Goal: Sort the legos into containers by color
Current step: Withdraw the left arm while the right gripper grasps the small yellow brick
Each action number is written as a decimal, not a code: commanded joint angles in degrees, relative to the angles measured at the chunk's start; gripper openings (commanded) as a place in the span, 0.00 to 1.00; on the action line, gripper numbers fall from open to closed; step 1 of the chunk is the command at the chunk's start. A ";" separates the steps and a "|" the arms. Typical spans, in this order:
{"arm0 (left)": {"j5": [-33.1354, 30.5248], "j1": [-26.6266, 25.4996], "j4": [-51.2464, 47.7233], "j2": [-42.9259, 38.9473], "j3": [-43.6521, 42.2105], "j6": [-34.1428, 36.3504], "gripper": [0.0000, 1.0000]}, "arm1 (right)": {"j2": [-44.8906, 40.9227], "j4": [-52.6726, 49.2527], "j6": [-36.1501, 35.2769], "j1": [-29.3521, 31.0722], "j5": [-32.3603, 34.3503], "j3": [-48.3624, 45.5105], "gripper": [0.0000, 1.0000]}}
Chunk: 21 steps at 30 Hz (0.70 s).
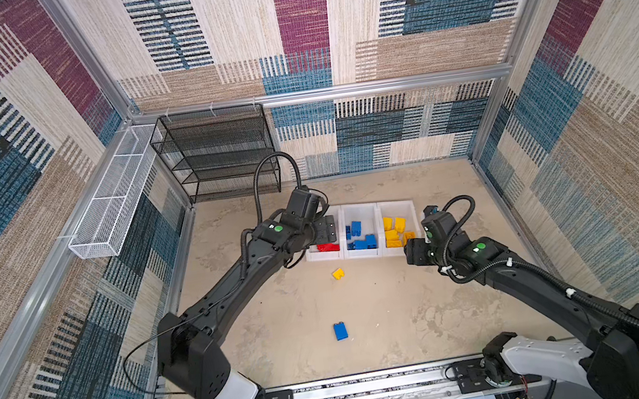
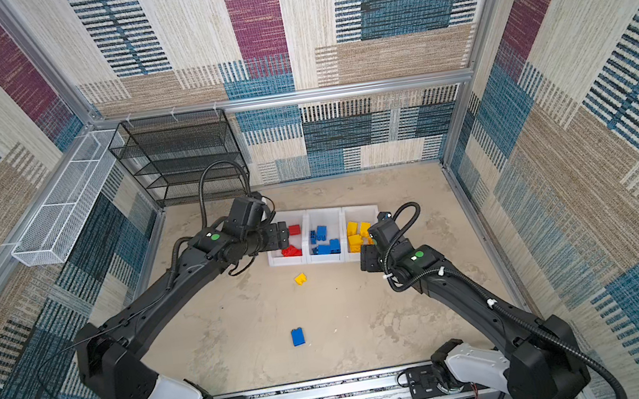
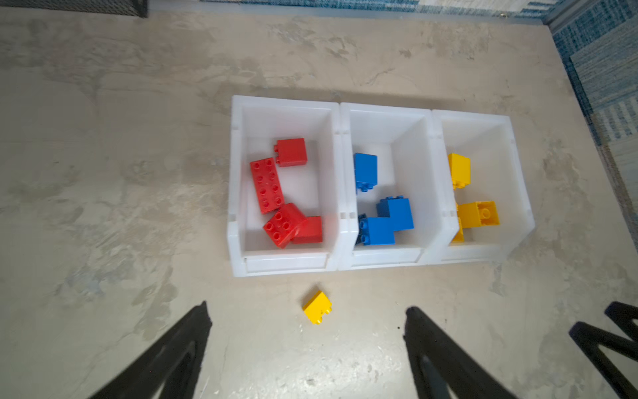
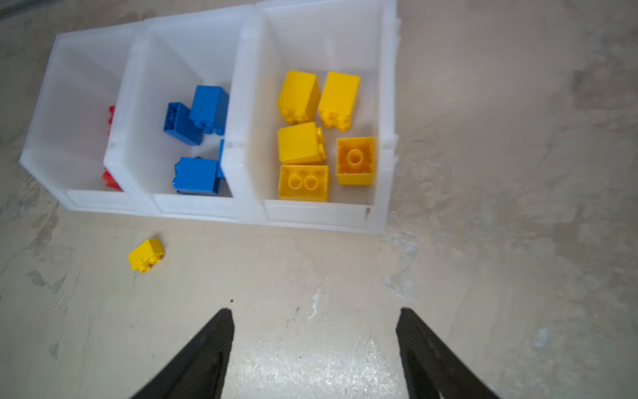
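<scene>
Three white containers stand in a row: the left one (image 3: 237, 179) holds red legos (image 3: 267, 184), the middle one (image 3: 386, 111) blue legos (image 3: 395, 214), the right one (image 4: 386, 103) yellow legos (image 4: 302, 145). A loose yellow lego (image 1: 338, 274) (image 3: 317, 307) (image 4: 146, 255) lies on the floor just in front of the bins. Nearer the front lies a loose blue lego (image 1: 340, 330) (image 2: 297, 337). My left gripper (image 1: 326, 229) (image 3: 307, 307) hovers above the red bin, open and empty. Beside the yellow bin's front corner, my right gripper (image 1: 414, 251) (image 4: 315, 311) is open and empty too.
A black mesh shelf rack (image 1: 219, 155) stands at the back left. A white wire basket (image 1: 113, 202) hangs on the left wall. Patterned walls close in three sides, and an aluminium rail (image 1: 375, 382) carrying both arm bases runs along the front.
</scene>
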 commanded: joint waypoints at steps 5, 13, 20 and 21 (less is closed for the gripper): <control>-7.27 3.38 8.74 -18.36 -17.50 -1.87 1.00 | 12.20 5.96 0.50 10.00 1.17 5.67 0.77; -6.89 5.45 11.39 -37.29 -34.64 -5.09 1.00 | 28.56 8.24 -6.91 15.81 -1.48 16.41 0.72; -5.41 5.45 7.26 -45.45 -40.74 -9.22 0.99 | 39.43 8.05 -10.87 17.14 -3.59 24.40 0.69; -5.19 5.45 6.58 -46.07 -41.10 -9.72 0.99 | 40.67 7.87 -11.24 17.32 -3.85 25.34 0.68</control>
